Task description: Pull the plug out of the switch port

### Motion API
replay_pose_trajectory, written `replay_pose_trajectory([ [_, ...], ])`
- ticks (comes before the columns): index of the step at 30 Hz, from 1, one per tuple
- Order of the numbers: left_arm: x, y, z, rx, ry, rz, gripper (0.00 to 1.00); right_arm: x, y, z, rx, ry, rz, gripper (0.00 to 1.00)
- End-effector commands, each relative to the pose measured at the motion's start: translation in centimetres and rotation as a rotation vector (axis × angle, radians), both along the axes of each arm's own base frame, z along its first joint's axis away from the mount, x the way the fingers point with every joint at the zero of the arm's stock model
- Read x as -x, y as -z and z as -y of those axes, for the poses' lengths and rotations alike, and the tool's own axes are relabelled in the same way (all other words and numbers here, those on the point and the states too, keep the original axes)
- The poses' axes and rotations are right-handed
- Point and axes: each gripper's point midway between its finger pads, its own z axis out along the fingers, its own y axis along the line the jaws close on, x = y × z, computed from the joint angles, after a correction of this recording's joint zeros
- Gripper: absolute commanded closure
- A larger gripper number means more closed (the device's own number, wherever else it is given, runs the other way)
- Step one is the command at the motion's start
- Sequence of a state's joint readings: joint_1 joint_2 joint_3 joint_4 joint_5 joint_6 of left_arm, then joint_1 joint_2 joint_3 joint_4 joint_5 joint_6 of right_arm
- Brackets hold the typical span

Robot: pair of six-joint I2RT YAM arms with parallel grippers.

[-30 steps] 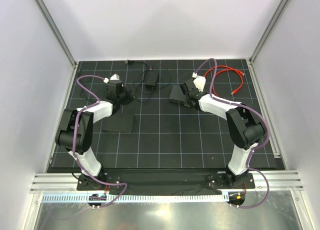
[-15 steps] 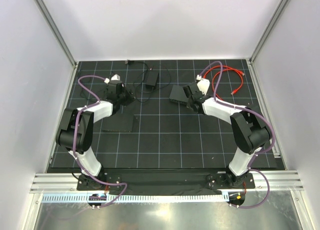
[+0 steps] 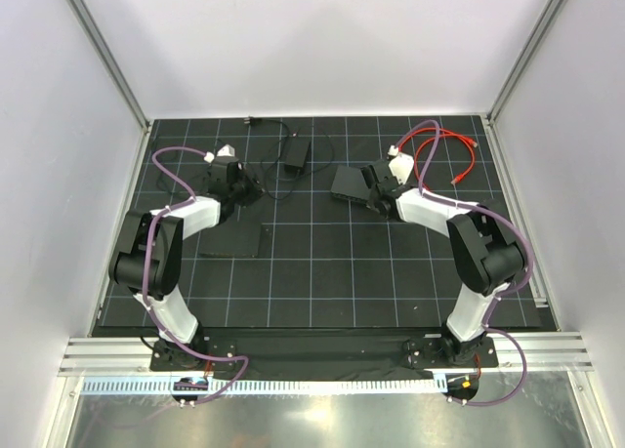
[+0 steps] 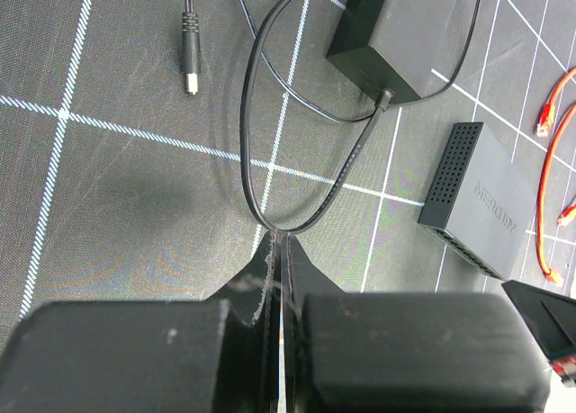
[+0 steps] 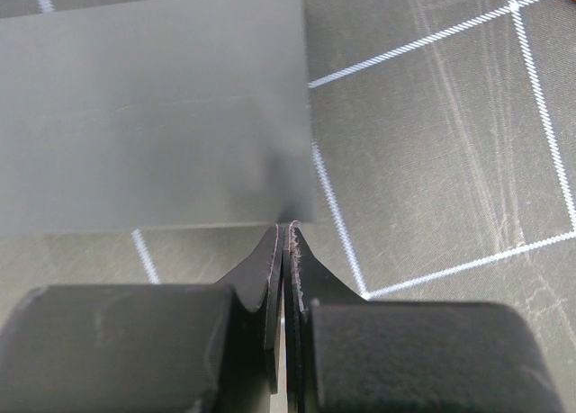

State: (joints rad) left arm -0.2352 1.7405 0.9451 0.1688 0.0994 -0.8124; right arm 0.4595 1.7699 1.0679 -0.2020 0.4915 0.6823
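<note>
The black network switch (image 3: 350, 182) lies on the mat at the back centre; it also shows in the left wrist view (image 4: 477, 202) and as a grey slab in the right wrist view (image 5: 153, 116). The barrel plug (image 4: 189, 67) lies loose on the mat, away from the switch, at the end of a thin black cable (image 4: 270, 219). My left gripper (image 4: 281, 237) is shut, its tips touching the bend of that cable, with no cable seen between them. My right gripper (image 5: 288, 226) is shut and empty, its tips at the switch's near edge.
A black power adapter (image 3: 296, 155) lies at the back, joined to the cable. A red network cable (image 3: 444, 153) is coiled at the back right. A flat black plate (image 3: 232, 240) lies in front of the left gripper (image 3: 252, 187). Walls enclose the mat.
My right gripper and wrist have shifted a little to the right along the switch. The left arm, the switch and the cable have not moved.
</note>
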Motion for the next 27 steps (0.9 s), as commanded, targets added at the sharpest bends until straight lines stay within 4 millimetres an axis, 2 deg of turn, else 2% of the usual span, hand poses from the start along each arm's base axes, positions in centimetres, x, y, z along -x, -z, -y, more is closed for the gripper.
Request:
replay_pose_trajectory([
  [1, -1.4, -1.6, 0.3, 0.030, -0.002, 0.059, 0.99, -2.0, -0.9, 0.0, -0.033, 0.037, 0.057, 0.99],
  [6, -1.5, -1.5, 0.3, 0.029, -0.002, 0.057, 0.99, -2.9, -0.8, 0.5, -0.028, 0.049, 0.059, 0.99],
  [15, -1.4, -1.5, 0.5, 0.035, 0.003, 0.056, 0.99, -6.0, -1.4, 1.7, -0.009, 0.053, 0.099, 0.99],
  [19, -1.5, -1.6, 0.5, 0.037, 0.004, 0.058, 0.99, -6.3, -0.4, 1.7, -0.012, 0.037, 0.080, 0.99],
  [22, -1.5, -1.9, 0.6, 0.041, 0.008, 0.068, 0.99, -5.9, -0.7, 1.3, -0.029, 0.012, 0.075, 0.99],
  [23, -1.4, -1.7, 0.6, 0.043, 0.008, 0.068, 0.99, -5.7, -1.9, 1.2, -0.042, 0.004, 0.095, 0.98],
  [25, -1.2, -2.2, 0.8, 0.049, 0.011, 0.085, 0.98, -4.2, -2.2, 1.2, -0.030, -0.006, 0.078, 0.97],
  [26, -0.9, -2.1, 0.9, 0.047, 0.015, 0.084, 0.98, -3.7, -3.9, 1.1, -0.046, -0.011, 0.105, 0.97],
  [27, -0.7, -2.7, 1.2, 0.047, 0.025, 0.097, 0.96, -2.2, -3.1, 1.2, -0.044, -0.023, 0.068, 0.94],
])
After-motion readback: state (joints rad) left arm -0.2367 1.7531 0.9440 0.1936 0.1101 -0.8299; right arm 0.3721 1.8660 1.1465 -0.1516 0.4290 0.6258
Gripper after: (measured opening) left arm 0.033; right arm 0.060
